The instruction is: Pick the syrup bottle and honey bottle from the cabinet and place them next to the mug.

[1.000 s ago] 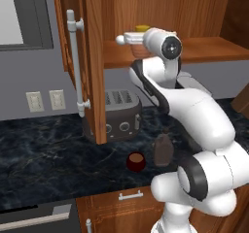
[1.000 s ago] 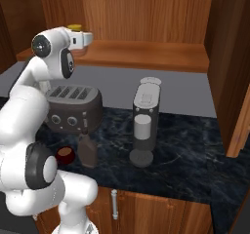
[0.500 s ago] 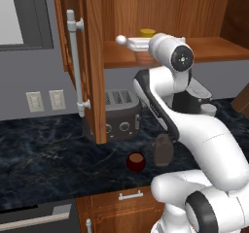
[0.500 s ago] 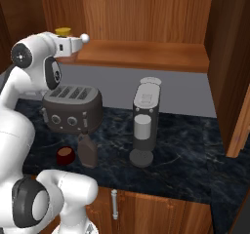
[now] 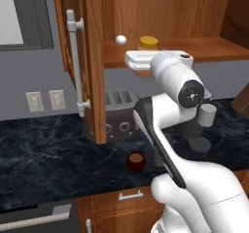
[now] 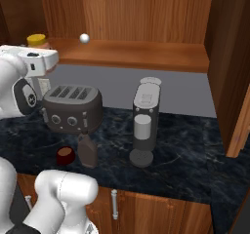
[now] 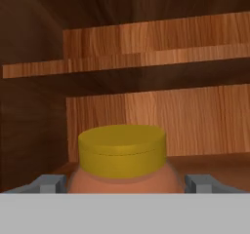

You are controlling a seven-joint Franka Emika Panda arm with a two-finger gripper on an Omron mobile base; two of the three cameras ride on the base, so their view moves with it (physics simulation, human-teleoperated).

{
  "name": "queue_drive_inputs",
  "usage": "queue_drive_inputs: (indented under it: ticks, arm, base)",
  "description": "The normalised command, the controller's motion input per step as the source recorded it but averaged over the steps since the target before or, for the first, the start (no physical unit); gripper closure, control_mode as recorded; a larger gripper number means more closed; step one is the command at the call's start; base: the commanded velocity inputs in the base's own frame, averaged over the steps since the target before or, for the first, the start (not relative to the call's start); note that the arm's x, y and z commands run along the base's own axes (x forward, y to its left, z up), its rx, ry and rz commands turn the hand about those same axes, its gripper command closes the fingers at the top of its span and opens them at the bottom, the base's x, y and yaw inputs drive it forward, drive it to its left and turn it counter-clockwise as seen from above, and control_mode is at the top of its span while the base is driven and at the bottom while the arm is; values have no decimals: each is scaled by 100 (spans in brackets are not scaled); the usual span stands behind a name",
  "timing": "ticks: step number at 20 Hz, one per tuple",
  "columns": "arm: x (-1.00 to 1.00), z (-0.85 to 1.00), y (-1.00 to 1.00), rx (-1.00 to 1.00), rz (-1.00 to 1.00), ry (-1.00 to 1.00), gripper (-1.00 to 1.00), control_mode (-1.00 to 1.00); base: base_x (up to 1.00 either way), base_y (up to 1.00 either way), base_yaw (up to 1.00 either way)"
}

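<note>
Honey bottle [image 7: 122,162] off cabinet [image 5: 92,57] shelf, held in hand [image 7: 122,184].
Near: mug [image 6: 65,155] and syrup bottle [image 6: 87,151] side by side on counter [image 6: 195,165]. Far: hand spread wide, fingers [image 7: 49,183] flanking the bottle, gripping it.

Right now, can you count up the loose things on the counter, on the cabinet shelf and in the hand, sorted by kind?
Bottles: 2, the honey bottle in the hand and the syrup bottle on the counter
Mugs: 1, the mug
Appliances: 2, the toaster and the coffee machine
Balls: 1, the white ball
Total: 6
</note>
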Motion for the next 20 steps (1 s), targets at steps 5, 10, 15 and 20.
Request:
queue_drive_inputs:
  ticks: [5, 10, 15, 20]
  arm:
    - [-100, -10, 57, 12, 3, -15, 100, -100]
    - [-100, -15, 54, 12, 2, -11, 100, -100]
    - [-93, -27, 35, 11, 1, -6, 100, -100]
    - [-21, -55, 0, -2, 2, 0, 100, -100]
  base:
    - [0, 0, 0]
    - [0, 0, 0]
    - [0, 0, 0]
    - [0, 0, 0]
